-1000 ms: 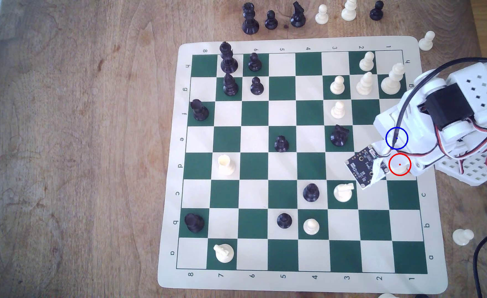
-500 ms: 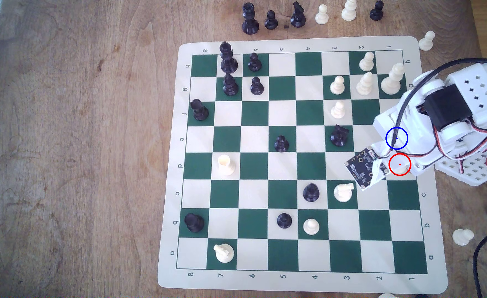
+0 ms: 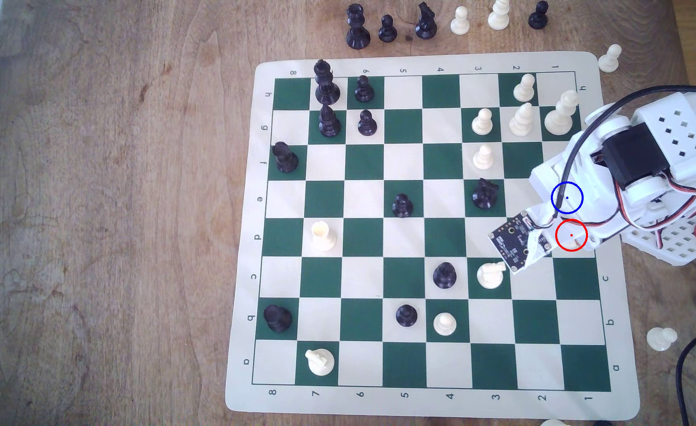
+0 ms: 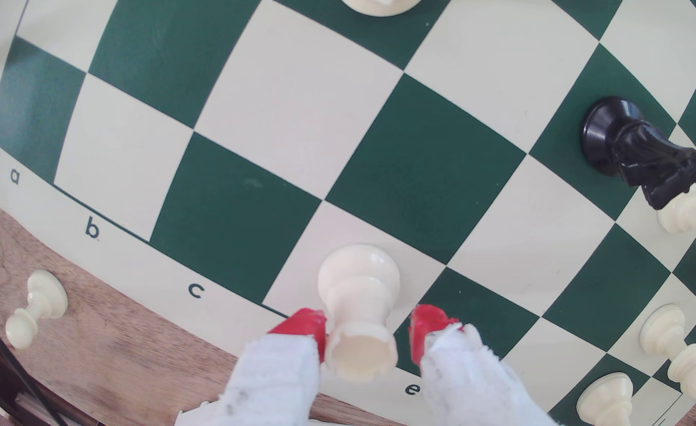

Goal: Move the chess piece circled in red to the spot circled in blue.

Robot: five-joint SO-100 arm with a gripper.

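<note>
my gripper (image 4: pixel 364 334): spread, one red-tipped finger (image 4: pixel 303 327) on each side of the rook's crown. One looks to be touching it, the other has a small gap, so not pinching.
rook (image 4: pixel 358 311): cream, standing on the cream edge square in the d row of the chess mat (image 4: pixel 231 303).
the spot (image 4: pixel 477 311): the dark green edge square right next to the rook's, by the "e" label.
wrist view extras: one cream pawn (image 4: pixel 37 303) standing on the wood off the mat, one black knight (image 4: pixel 641 151) further out.
exterior view: my arm (image 3: pixel 641 164) covers the rook's square and the spot; red and blue rings are drawn over it.
board count from there: 9 cream, 10 black.
far off-board row: 4 black, 2 cream.
</note>
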